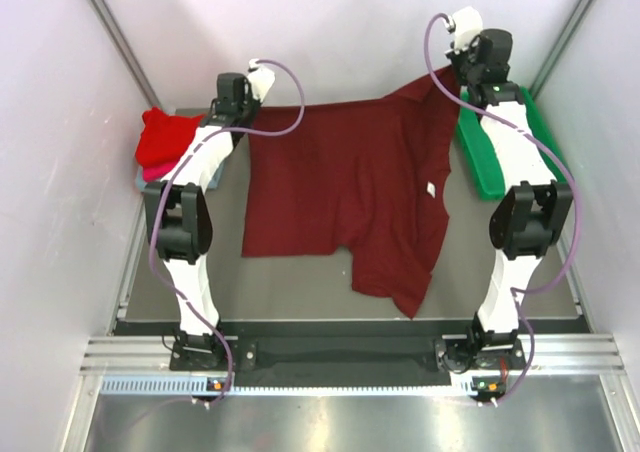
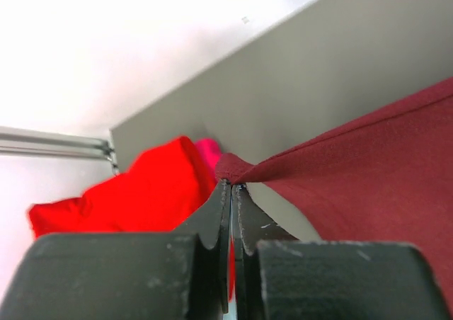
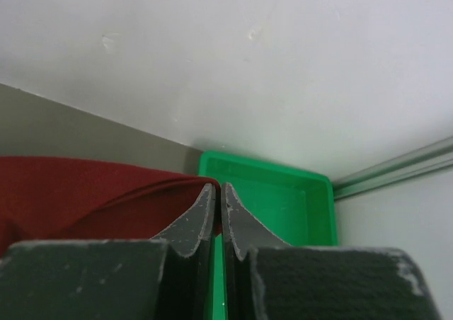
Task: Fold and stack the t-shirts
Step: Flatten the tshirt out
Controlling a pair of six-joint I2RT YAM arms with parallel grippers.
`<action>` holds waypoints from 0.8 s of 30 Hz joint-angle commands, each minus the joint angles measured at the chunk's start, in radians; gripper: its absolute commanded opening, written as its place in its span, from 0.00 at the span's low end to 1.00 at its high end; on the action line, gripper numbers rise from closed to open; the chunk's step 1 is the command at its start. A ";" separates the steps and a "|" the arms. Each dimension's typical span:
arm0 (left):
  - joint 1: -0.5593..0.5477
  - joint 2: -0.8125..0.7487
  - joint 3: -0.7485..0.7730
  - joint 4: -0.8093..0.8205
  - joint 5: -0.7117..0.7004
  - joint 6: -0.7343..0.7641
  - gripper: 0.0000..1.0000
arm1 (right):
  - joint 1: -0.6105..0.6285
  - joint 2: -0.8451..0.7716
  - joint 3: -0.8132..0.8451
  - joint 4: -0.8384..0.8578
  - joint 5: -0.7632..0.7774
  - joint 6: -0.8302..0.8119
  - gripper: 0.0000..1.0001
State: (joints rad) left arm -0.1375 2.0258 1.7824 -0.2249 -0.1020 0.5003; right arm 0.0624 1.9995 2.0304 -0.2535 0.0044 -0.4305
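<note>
A dark maroon t-shirt point(image 1: 350, 182) hangs stretched between my two grippers at the back of the table, its lower part draped down onto the grey surface. My left gripper point(image 1: 243, 102) is shut on the shirt's left top corner point(image 2: 230, 168), with the fingertips pinching a fold of cloth. On the right top corner, my right gripper point(image 1: 457, 75) is also shut, and the maroon t-shirt point(image 3: 85, 192) bunches at its tips point(image 3: 218, 187). A folded bright red t-shirt point(image 1: 165, 137) lies at the back left on a pink one point(image 2: 209, 150).
A green plastic tray point(image 1: 480, 167) sits at the back right beneath my right arm, and its inside point(image 3: 283, 192) holds nothing. A grey-blue edge point(image 1: 140, 180) shows under the red pile. White walls close in the back and both sides.
</note>
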 commanded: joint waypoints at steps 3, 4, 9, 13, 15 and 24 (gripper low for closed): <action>0.007 -0.061 0.006 0.151 -0.050 0.046 0.00 | 0.030 -0.108 -0.052 0.174 0.000 -0.057 0.00; 0.007 -0.068 -0.003 0.160 -0.051 0.049 0.00 | 0.033 -0.123 -0.082 0.189 0.003 -0.062 0.00; 0.006 -0.125 -0.124 0.216 -0.056 0.113 0.00 | 0.050 -0.192 -0.240 0.270 0.034 -0.099 0.00; 0.007 -0.177 -0.195 0.366 -0.021 0.185 0.00 | 0.054 -0.222 -0.259 0.293 0.040 -0.074 0.00; 0.007 -0.161 -0.163 0.409 -0.004 0.237 0.00 | 0.056 -0.208 -0.245 0.287 0.052 -0.088 0.00; 0.006 0.060 -0.002 0.529 0.021 0.371 0.00 | 0.059 -0.049 -0.213 0.315 0.068 -0.151 0.00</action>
State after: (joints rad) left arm -0.1379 2.0300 1.7340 0.1669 -0.1116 0.7895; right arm 0.1108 1.8858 1.7683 0.0040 0.0540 -0.5468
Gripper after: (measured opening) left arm 0.014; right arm 0.013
